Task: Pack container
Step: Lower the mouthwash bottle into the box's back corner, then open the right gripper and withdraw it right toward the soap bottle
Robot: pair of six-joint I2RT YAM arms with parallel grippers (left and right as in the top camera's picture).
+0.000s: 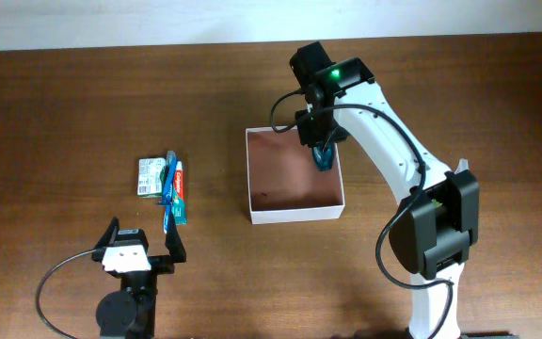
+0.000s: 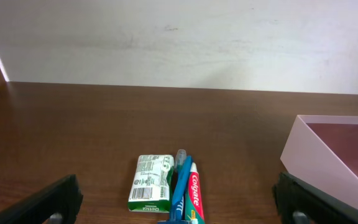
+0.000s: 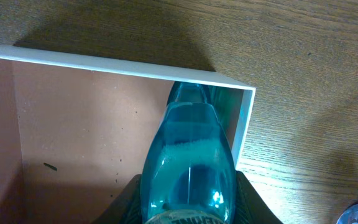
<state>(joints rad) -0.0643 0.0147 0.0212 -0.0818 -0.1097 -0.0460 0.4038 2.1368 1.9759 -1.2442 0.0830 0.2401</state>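
1. While the right gripper (image 1: pixel 320 141) hangs over the container (image 1: pixel 294 214), its fingers are clamped on a clear teal bottle (image 1: pixel 323 157), which points down into the box.
2. The container sits mid-table, a little toward the right edge. It is open-topped, with white walls (image 3: pixel 104 61) and a reddish-brown floor that shows bare apart from the bottle.
3. In the right wrist view the bottle (image 3: pixel 188 168) lies close to the corner by the right wall. I cannot tell whether it touches the floor.
4. The left gripper (image 1: pixel 145 235) waits near the near-left corner, fingers spread, holding nothing.
5. Loose on the tabletop (image 1: pixel 64 113), left of the container, are a small green-and-white box (image 2: pixel 151 182), a blue toothbrush (image 2: pixel 180 183) and a Colgate toothpaste tube (image 2: pixel 194 196), lying side by side.
6. Step in hand, as I judge it: placing the bottle, early in the packing.
7. The next move calls for releasing the bottle, then lifting clear of the thin wall.
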